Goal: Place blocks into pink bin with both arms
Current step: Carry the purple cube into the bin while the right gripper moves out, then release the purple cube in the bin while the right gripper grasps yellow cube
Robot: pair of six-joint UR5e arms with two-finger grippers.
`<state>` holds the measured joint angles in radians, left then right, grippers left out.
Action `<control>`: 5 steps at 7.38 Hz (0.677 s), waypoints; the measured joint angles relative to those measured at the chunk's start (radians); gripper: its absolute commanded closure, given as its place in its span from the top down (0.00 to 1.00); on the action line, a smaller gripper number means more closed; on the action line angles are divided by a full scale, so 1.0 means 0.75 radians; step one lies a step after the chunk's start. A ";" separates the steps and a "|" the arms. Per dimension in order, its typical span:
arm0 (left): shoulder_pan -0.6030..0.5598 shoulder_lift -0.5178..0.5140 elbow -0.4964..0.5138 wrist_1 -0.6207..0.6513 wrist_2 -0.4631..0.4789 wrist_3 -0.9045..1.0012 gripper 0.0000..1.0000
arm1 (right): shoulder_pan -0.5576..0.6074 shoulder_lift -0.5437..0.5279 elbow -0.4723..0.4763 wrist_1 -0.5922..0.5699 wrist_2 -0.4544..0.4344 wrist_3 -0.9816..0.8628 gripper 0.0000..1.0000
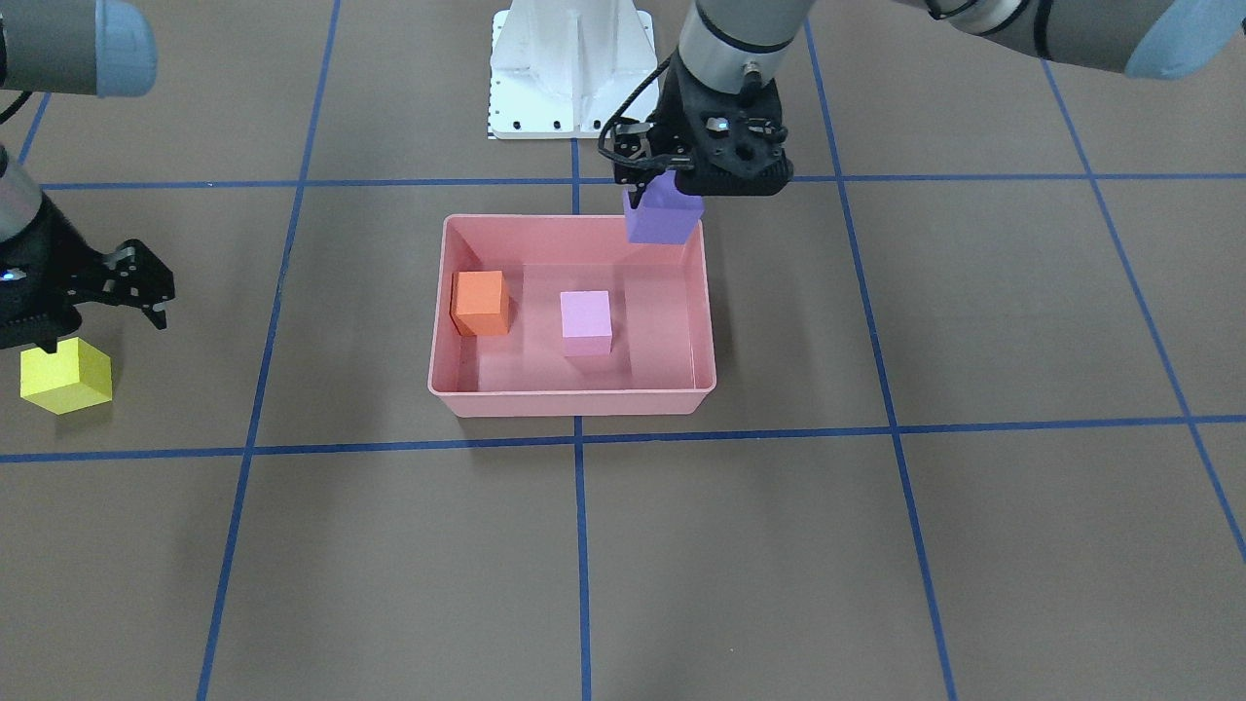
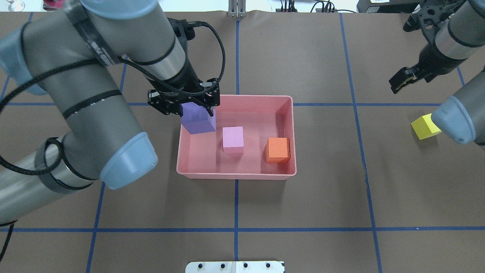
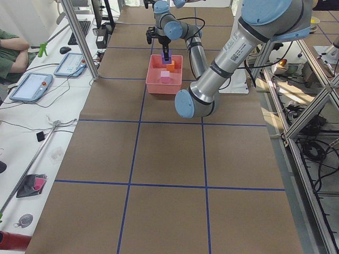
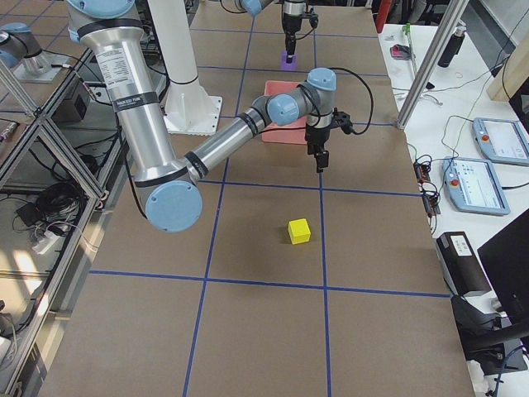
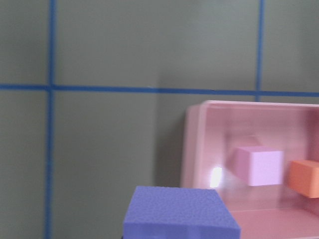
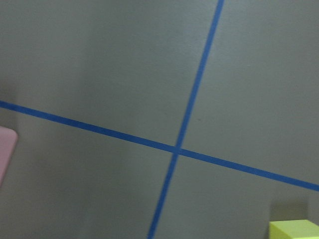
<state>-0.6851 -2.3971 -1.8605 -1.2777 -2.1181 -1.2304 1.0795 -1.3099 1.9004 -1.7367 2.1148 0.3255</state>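
The pink bin [image 1: 574, 401] [image 2: 235, 175] sits mid-table. An orange block [image 1: 480, 302] [image 2: 277, 149] and a pale pink-lilac block [image 1: 586, 321] [image 2: 232, 139] lie inside it. My left gripper [image 1: 664, 200] [image 2: 196, 110] is shut on the purple block [image 1: 662, 219] [image 2: 197, 121] and holds it in the air over the bin's corner nearest the robot; the block also shows in the left wrist view [image 5: 179, 214]. The yellow block [image 1: 66, 375] [image 2: 424, 127] [image 4: 298, 231] lies on the table far from the bin. My right gripper [image 1: 105, 331] is open and empty, above the table just beside the yellow block.
The white pedestal [image 1: 569, 68] stands at the robot's side of the table behind the bin. Blue tape lines [image 1: 579, 545] grid the brown table. A desk with tablets [image 3: 32, 84] and a seated person run along the far side.
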 measured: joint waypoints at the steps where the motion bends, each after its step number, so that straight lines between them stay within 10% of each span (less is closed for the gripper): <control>1: 0.055 -0.013 0.073 -0.067 0.072 -0.036 0.00 | 0.028 -0.086 -0.053 0.116 0.022 -0.045 1.00; 3: 0.115 -0.017 0.177 -0.144 0.173 -0.053 0.00 | 0.054 -0.197 -0.179 0.339 0.043 -0.070 1.00; 4: 0.123 -0.015 0.198 -0.154 0.194 -0.048 0.17 | 0.061 -0.215 -0.232 0.402 0.058 -0.075 1.00; 5: 0.126 -0.014 0.206 -0.157 0.203 -0.044 0.99 | 0.064 -0.221 -0.279 0.446 0.070 -0.079 1.00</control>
<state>-0.5907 -2.4076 -1.7058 -1.3957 -1.9658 -1.2633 1.1277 -1.4754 1.6911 -1.4023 2.1676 0.2661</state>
